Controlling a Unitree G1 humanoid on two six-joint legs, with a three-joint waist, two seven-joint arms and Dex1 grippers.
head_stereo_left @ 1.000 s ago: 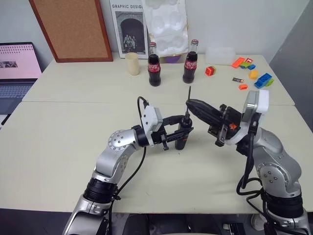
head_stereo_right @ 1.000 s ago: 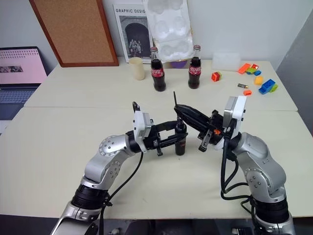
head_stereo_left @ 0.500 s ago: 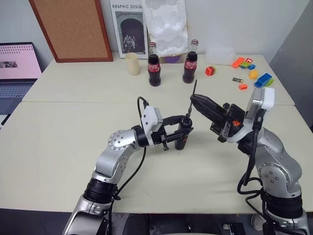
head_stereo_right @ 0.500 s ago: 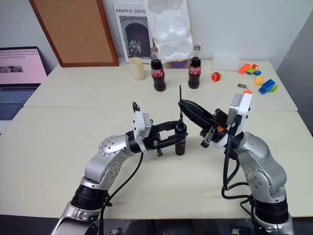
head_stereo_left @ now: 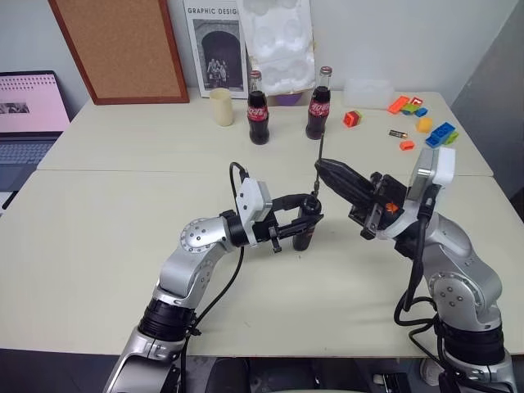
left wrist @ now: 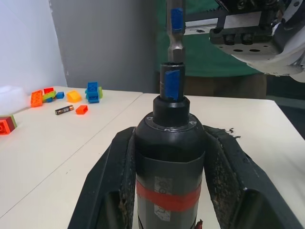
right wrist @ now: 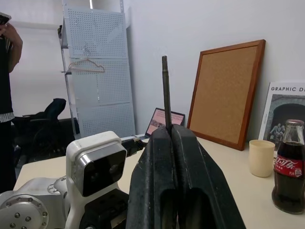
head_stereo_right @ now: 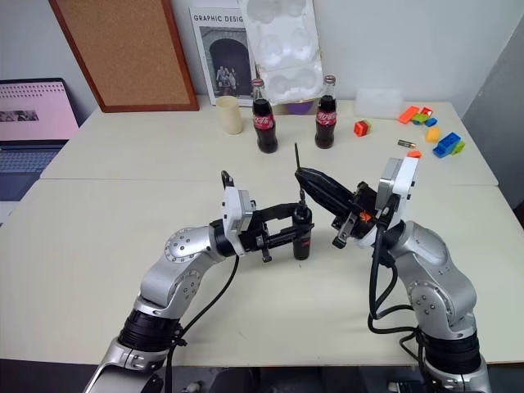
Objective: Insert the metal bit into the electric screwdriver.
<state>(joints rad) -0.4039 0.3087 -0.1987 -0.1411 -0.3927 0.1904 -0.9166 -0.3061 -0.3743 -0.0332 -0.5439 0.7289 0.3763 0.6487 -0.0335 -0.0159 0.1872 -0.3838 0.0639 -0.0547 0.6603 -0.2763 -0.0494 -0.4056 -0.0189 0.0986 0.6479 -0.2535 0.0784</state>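
A: Left wrist view first: where is the screwdriver?

B: Upright between the left fingers, which are clamped on its black body at the red band. Its blue-taped tip points up.

A: And from the head?

B: The left gripper reaches in from the left and holds the screwdriver standing over the desk, near the middle.

A: The bit?

B: The bit is pinched in the right gripper, fingers closed tight on it. It stands near upright, about half its length above the fingertips. In the right wrist view the rod rises straight out of the closed fingers.

A: Is it in the screwdriver?

B: In the left wrist view the bit's lower end, with its blue mark, hangs right over the tip's socket, about touching it. Whether it has entered, I cannot tell.

A: Anything else on the desk?

B: Two cola bottles, a cup and toy bricks at the far side, well apart from the arms.
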